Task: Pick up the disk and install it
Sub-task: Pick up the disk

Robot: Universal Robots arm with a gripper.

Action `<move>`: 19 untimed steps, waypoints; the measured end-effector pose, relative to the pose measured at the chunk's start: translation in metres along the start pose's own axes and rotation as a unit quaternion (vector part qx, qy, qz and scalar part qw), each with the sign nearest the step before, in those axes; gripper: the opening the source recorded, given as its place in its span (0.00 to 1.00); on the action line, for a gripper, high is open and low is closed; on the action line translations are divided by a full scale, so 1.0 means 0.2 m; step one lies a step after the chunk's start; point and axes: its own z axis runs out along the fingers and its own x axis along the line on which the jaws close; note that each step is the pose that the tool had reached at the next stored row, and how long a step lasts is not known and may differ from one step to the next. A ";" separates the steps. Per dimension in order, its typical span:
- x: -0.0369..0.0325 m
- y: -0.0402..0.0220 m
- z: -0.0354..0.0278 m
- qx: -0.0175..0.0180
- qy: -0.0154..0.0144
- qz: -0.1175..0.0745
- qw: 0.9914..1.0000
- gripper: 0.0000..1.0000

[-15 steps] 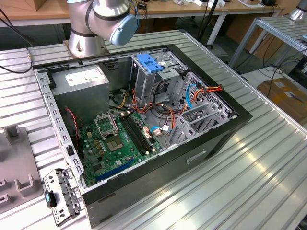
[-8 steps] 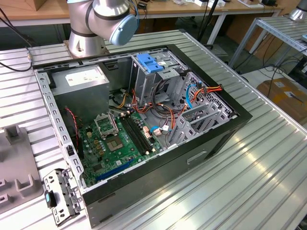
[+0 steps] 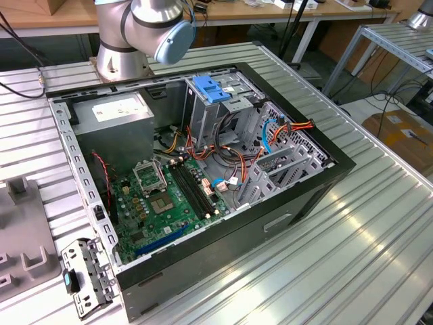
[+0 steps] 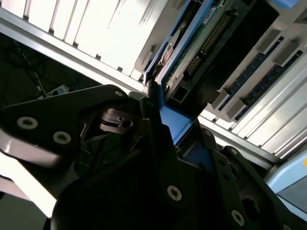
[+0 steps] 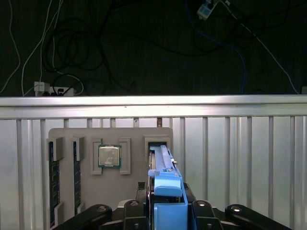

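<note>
Jaws of the gripper (image 5: 168, 213) clamp narrowly on the disk (image 5: 161, 160), which sits in a blue carrier and stands on edge, its far end in a slot of the grey tray (image 5: 110, 191). Its long axis runs from the gripper down toward the tray; its green circuit-board face shows in the second wrist view. The tray also holds a processor (image 5: 109, 156) and memory modules (image 5: 53, 184). In the exterior view, the open computer case (image 3: 64, 145) contains a motherboard (image 3: 166, 203) and a power-supply box (image 3: 111, 112).
</note>
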 end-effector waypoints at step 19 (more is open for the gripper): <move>-0.002 -0.003 -0.162 0.000 0.000 0.000 1.000 0.37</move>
